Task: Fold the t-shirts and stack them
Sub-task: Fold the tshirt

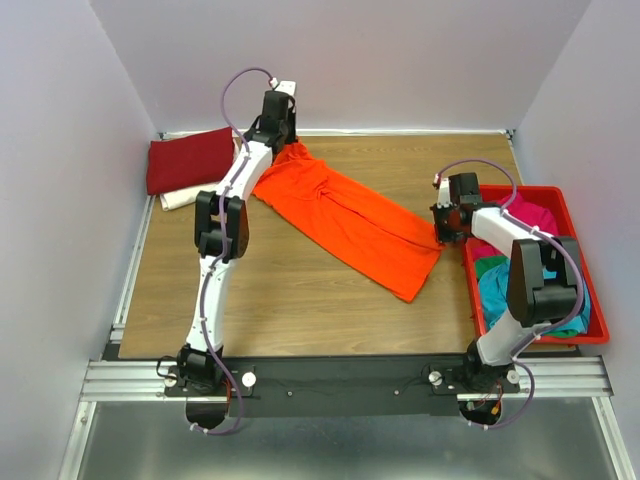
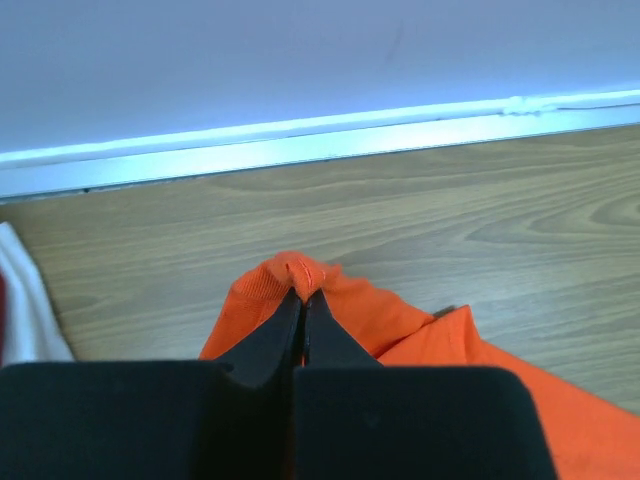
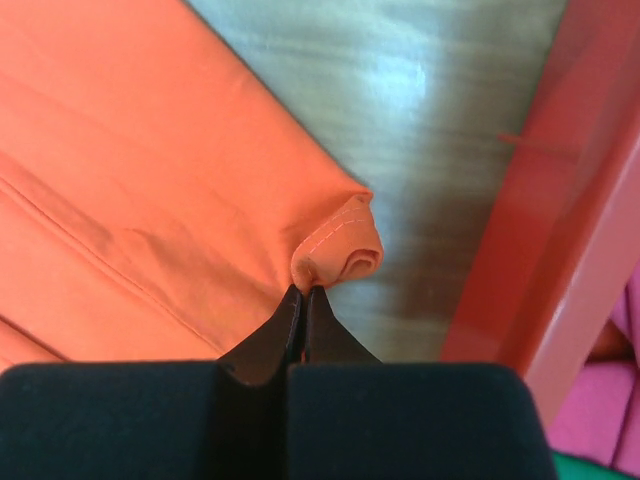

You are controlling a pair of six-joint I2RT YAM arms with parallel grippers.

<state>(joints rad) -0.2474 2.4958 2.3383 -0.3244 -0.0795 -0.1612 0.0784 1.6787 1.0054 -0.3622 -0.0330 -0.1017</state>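
The orange t-shirt (image 1: 350,218) lies stretched diagonally across the table. My left gripper (image 1: 283,140) is shut on its far left end, a pinched hem (image 2: 300,270) by the back wall. My right gripper (image 1: 441,236) is shut on its right corner, a bunched hem (image 3: 340,252) beside the tray. A folded dark red t-shirt (image 1: 188,158) lies on a folded white one (image 1: 180,200) at the back left. Magenta (image 1: 525,215) and teal (image 1: 500,290) t-shirts lie crumpled in the red tray (image 1: 545,336).
The red plastic tray's wall (image 3: 570,220) stands just right of my right gripper. The back wall rail (image 2: 300,150) runs close ahead of my left gripper. The white shirt's edge (image 2: 25,310) shows at the left of the left wrist view.
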